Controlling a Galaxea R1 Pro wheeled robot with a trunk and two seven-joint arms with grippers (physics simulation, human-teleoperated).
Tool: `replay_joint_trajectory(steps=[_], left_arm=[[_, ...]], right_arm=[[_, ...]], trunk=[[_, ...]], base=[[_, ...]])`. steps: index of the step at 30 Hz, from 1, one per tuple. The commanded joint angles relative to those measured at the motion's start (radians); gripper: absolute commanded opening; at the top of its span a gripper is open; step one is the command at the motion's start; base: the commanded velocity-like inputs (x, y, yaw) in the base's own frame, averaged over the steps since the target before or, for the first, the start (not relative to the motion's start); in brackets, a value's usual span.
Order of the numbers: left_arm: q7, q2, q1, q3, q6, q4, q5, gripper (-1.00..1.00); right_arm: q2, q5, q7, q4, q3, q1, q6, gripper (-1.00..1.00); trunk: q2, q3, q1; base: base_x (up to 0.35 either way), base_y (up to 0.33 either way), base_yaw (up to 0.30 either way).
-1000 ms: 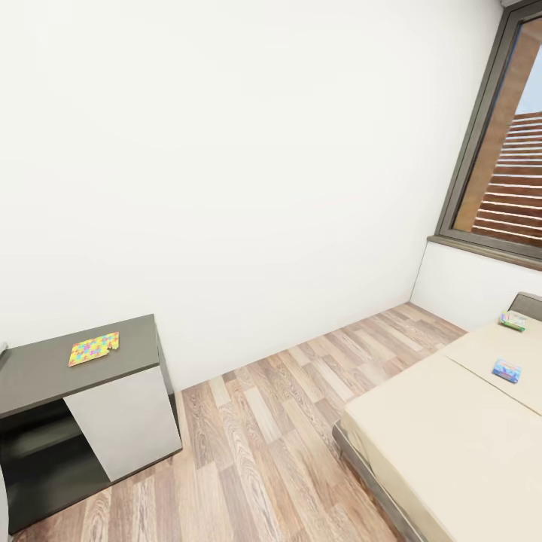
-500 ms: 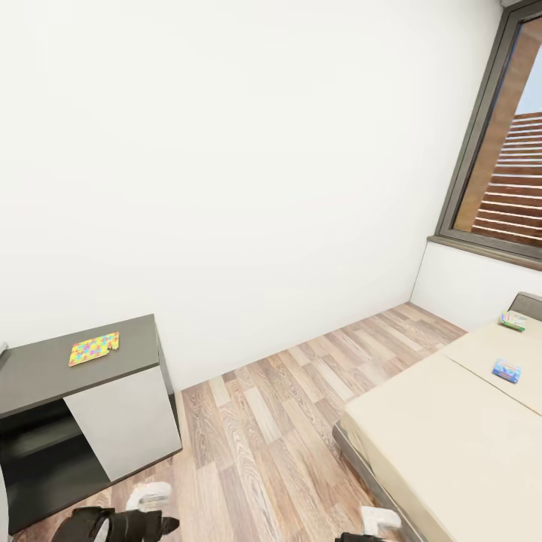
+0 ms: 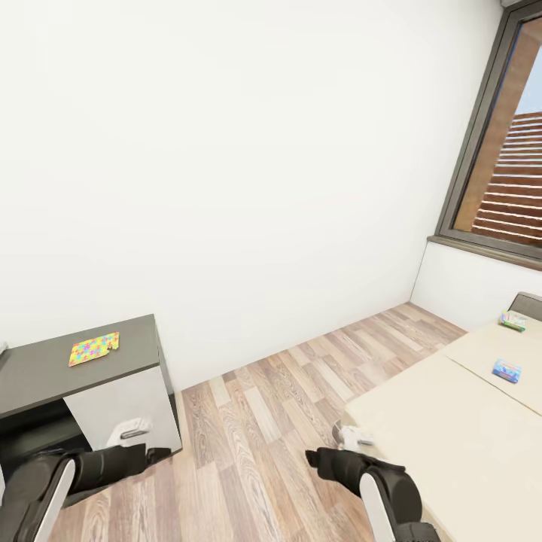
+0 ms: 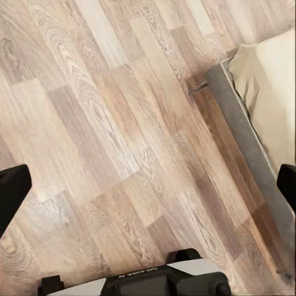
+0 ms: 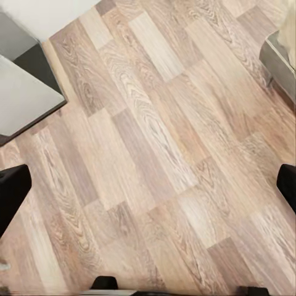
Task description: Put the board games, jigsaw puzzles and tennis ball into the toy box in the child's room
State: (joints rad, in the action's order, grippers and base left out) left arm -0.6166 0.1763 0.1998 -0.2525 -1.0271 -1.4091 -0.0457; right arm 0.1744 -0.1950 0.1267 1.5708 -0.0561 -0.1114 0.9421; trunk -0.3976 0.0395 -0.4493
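a: where are the toys?

b: in the head view a puzzle [image 3: 93,348] lies flat on the dark table [image 3: 45,373] at the lower left of the frame. two games sit on the bed [image 3: 452,436] at the right edge: a blue game [image 3: 506,369], and a green game [image 3: 513,321] above it in the frame, near the headboard. the two are apart from each other.

a: and the arms?

b: both show along the bottom of the head view. the left gripper [image 3: 156,455] is at lower left, in front of the table's white panel. the right gripper [image 3: 315,457] is at lower centre, just by the bed's near corner. neither touches a toy.

a: are the claws apart or together?

b: apart, both of them, with nothing between. in the left wrist view the dark fingertips [image 4: 12,190] sit at opposite edges of the frame, with wood floor [image 4: 111,123] and the bed's corner between them. the right wrist view has its fingertips [image 5: 12,190] spread the same way over floor and a corner of the table.

a: anything else?

b: a window [image 3: 500,150] fills the upper right, with a white wall [image 3: 226,150] across the rest.
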Motion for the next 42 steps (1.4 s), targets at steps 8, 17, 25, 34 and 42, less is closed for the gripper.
replay_joint_trajectory(steps=[8,17,25,34,42], left_arm=[[-0.094,0.025,0.001,-0.005,-0.016,-0.011,-0.001,1.00],[-0.144,0.036,0.001,-0.008,-0.016,-0.010,-0.003,1.00],[-0.324,0.046,0.000,-0.065,-0.008,-0.006,0.003,1.00],[-0.398,0.061,0.000,-0.149,-0.004,-0.001,0.005,1.00],[-0.404,0.066,0.000,-0.161,-0.004,-0.001,0.004,1.00]], right_arm=[[0.000,-0.012,0.009,0.020,-0.063,-0.017,0.026,1.00],[0.000,-0.012,0.007,0.021,-0.044,-0.019,0.033,1.00],[0.000,-0.012,0.004,0.021,0.012,-0.019,0.032,1.00],[0.000,-0.012,-0.083,0.021,0.068,-0.020,0.030,1.00],[-0.001,-0.012,-0.112,0.022,0.073,-0.021,0.028,1.00]], trunk=[[-0.002,0.002,-0.001],[-0.002,0.002,-0.001],[-0.002,0.002,-0.001],[-0.002,0.002,-0.001],[-0.002,0.002,-0.001]], base=[[0.000,0.000,0.000],[0.000,0.000,0.000],[0.000,0.000,-0.005],[0.042,0.003,-0.207],[0.244,0.112,-0.280]])
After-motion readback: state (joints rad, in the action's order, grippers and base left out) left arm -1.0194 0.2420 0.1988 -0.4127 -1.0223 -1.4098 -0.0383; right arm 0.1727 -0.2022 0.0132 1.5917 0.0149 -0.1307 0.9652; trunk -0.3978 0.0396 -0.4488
